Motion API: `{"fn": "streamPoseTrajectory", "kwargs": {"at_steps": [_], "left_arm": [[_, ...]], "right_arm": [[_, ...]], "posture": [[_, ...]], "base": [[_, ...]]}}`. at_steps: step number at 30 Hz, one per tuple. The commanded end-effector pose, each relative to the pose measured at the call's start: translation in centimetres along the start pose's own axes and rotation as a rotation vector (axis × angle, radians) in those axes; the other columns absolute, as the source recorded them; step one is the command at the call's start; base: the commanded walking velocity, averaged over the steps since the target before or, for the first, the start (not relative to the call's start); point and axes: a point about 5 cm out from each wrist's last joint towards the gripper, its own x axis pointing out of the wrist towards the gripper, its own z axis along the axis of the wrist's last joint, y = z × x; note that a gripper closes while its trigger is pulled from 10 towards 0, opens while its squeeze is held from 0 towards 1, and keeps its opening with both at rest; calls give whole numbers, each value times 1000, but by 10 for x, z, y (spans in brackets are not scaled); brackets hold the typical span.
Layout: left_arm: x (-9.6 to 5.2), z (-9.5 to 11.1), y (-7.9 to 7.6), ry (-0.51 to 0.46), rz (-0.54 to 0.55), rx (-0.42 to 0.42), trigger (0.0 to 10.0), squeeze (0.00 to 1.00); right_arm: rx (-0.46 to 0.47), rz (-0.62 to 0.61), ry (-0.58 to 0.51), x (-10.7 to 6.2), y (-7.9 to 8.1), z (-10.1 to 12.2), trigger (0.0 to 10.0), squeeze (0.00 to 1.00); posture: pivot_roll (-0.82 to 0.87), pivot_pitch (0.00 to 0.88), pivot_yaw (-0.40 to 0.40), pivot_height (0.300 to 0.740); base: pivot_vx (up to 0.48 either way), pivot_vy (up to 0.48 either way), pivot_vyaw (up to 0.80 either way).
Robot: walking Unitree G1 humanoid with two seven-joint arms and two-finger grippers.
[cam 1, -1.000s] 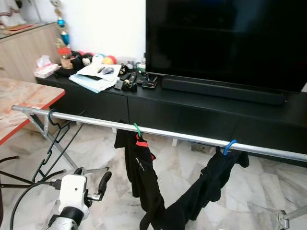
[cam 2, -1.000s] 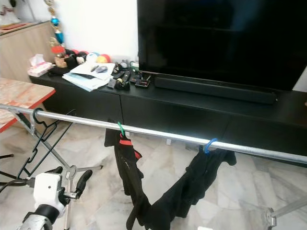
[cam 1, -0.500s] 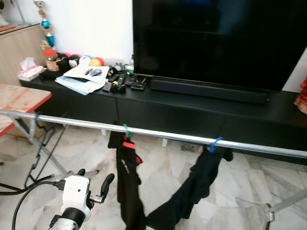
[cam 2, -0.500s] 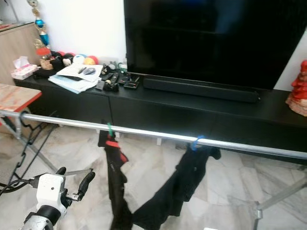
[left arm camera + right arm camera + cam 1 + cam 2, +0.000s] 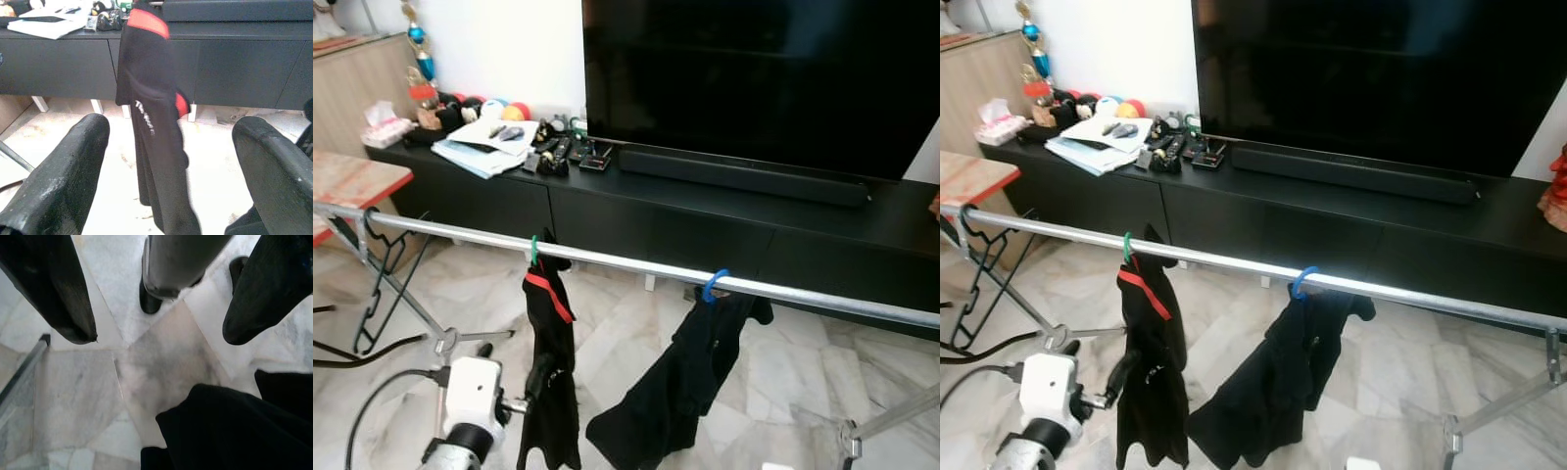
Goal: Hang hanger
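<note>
Big black TV (image 5: 759,78) far back on a long black cabinet (image 5: 705,220), silver metal rail (image 5: 636,266) across the near side. Green plastic hanger (image 5: 533,251) hooked left on the rail with a black-and-red garment (image 5: 548,362), blue plastic hanger (image 5: 713,286) further right carrying black clothing (image 5: 680,387). Left gripper (image 5: 168,161) spread wide, empty, facing that garment; right gripper (image 5: 156,333) parted too, over marble floor (image 5: 73,396).

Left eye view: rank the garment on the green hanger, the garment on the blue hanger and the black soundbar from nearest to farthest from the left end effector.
From the left end effector:
1. Black garment with red trim on the green hanger, right at it.
2. Black garment on the blue hanger, further right along the rail.
3. Long black soundbar, behind on the TV cabinet.
</note>
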Motion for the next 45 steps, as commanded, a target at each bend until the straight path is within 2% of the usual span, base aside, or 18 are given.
{"fn": "streamPoseTrajectory", "kwargs": {"at_steps": [1, 4, 9, 16, 21, 22, 26, 31, 34, 38, 39, 41, 45], "left_arm": [[-1, 3, 5, -5, 12, 8, 10000, 0], [-1, 3, 6, 0, 9, 3, 10000, 0], [-1, 3, 9, 9, 11, 3, 10000, 0], [0, 3, 10, 11, 9, 0, 10000, 0], [0, 4, 10, 12, 5, -7, 10000, 0], [0, 4, 10, 12, 5, -7, 10000, 0], [0, 4, 10, 11, 3, -9, 10000, 0], [0, 4, 11, 9, 2, -11, 10000, 0], [0, 4, 11, 9, 0, -9, 10000, 0], [1, 5, 10, 4, -4, -12, 10000, 0], [1, 5, 10, 4, -4, -12, 10000, 0], [1, 6, 11, -4, -5, -16, 10000, 0], [0, 7, 14, -3, -6, 2, 10000, 0]], "right_arm": [[0, 7, 3, 1, 7, 0, 10000, 0], [-2, 15, 4, 1, 15, -1, 10000, 0], [-3, 18, 3, 1, 19, 0, 10000, 0], [-3, 15, -5, 2, 18, 4, 10000, 0], [-1, -10, -12, 0, -9, 5, 10000, 0], [-1, -10, -12, 0, -9, 5, 10000, 0], [2, -33, -10, -4, -35, 3, 10000, 0], [2, -37, -8, -6, -42, 3, 10000, 0], [0, -32, -4, -5, -39, 2, 10000, 0], [-9, -13, 2, -2, -15, -1, 10000, 0], [-9, -13, 2, -2, -15, -1, 10000, 0], [-13, 4, 5, 0, 5, -1, 10000, 0], [-18, 24, 8, 1, 28, -2, 10000, 0]], "posture": [[114, 12, -4, 740], [114, 14, -5, 740], [113, 14, -3, 740], [113, 14, -3, 740], [113, 10, -3, 740], [113, 10, -3, 740], [114, 9, -3, 740], [114, 9, -3, 740], [113, 5, 0, 740], [113, 5, 0, 740], [113, 5, 0, 740], [113, 13, -1, 740], [114, 16, -1, 740]], "base": [[0, 0, 0], [0, 0, 0], [0, 0, 0], [69, 0, 0], [249, 0, 0], [247, 0, 0], [250, 0, 0], [253, 0, 0], [254, 0, 0], [127, 0, 0], [0, 0, 0], [0, 0, 0], [0, 0, 0]]}}
